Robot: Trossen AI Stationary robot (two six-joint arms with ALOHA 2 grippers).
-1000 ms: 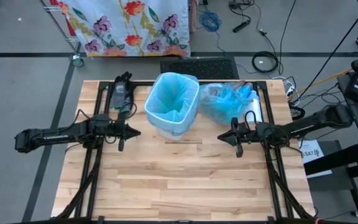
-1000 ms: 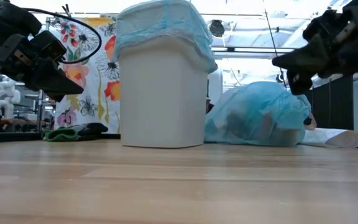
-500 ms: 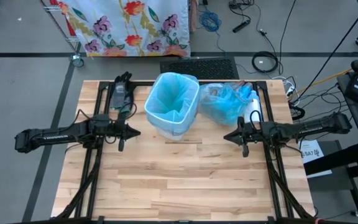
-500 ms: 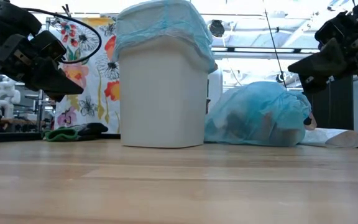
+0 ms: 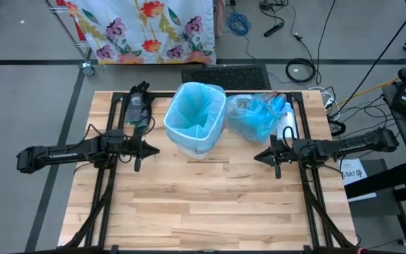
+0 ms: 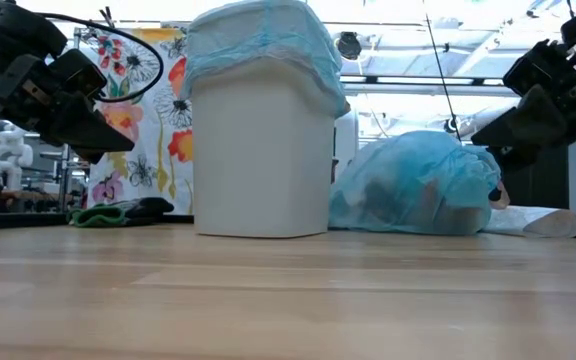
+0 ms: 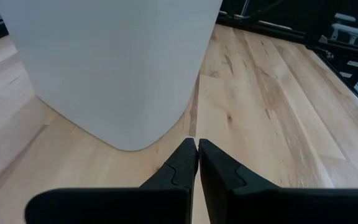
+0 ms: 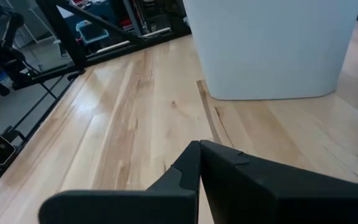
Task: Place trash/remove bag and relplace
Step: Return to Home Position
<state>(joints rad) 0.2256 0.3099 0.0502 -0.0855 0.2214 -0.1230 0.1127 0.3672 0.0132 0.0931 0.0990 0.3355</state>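
Left gripper [image 5: 152, 149] hovers low, fingers pressed together, tips aimed at the white bin [image 6: 258, 160], which has a blue liner [image 6: 263, 45] over its rim. Right gripper [image 5: 259, 156] is also pinched closed & empty, near the full blue bag [image 5: 256, 116]. Trash [image 6: 408, 200] shows dimly thru that bag, on the surface [image 5: 210, 204] beside the bin.

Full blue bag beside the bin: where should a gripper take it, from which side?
Pinch the crumpled loose plastic on top of the full blue bag, coming down from above. It lies slumped and soft on the table, so its bulging sides give no edge; a tied neck isn't clearly visible. The right gripper, shut now, is nearest.
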